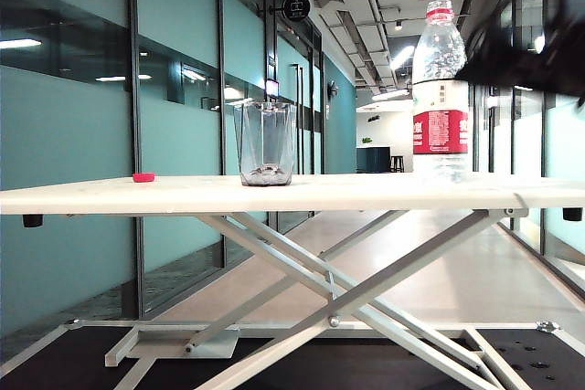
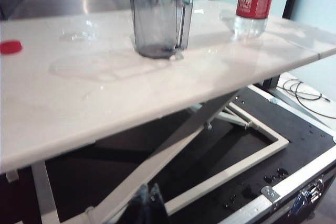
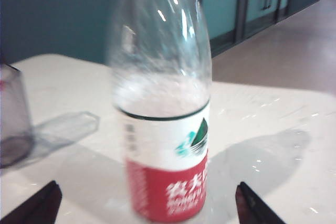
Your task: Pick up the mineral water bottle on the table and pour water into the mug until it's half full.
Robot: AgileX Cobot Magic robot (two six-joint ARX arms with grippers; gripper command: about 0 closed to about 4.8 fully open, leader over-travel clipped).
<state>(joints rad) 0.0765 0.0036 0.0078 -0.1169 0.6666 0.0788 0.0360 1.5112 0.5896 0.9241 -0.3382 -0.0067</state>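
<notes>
Fingertips (image 3: 37, 205) of the right gripper (image 3: 147, 205), dark and wedge-shaped, sit nearest the right wrist lens, one on either side of the mineral water bottle (image 3: 163, 145). Jaws spread wide, clear of the bottle on both sides; nothing held. From outside, this arm shows only as a dark blur just beside the bottle's upper part.

Mineral water bottle: upright on the table (image 1: 384, 191), red cap off, red-and-white label band, water (image 3: 157, 95) showing about level with the label's top edge.

Mug (image 1: 265, 143): clear greyish faceted glass, upright, well apart from the bottle along the table, toward the left arm's side. It looks empty, though a thin film at the base cannot be ruled out.

Small red object (image 1: 143, 176): flat, farther from the bottle than the mug is.

Left gripper: fingertips show at the bottom of the left wrist view; its wrist camera looks across the table from the mug's side. Shut, holding nothing.

Risks, as judged:
- Cap is off, so tipping would pour at once.
- Jaws closing off-centre, or one finger arriving first, would push the tall bottle over.
- Smooth label and soft plastic may slip or buckle under a squeeze.
- Wet patches on the table near the mug may let either vessel slide.
- Fast tilt would overshoot half full.
</notes>
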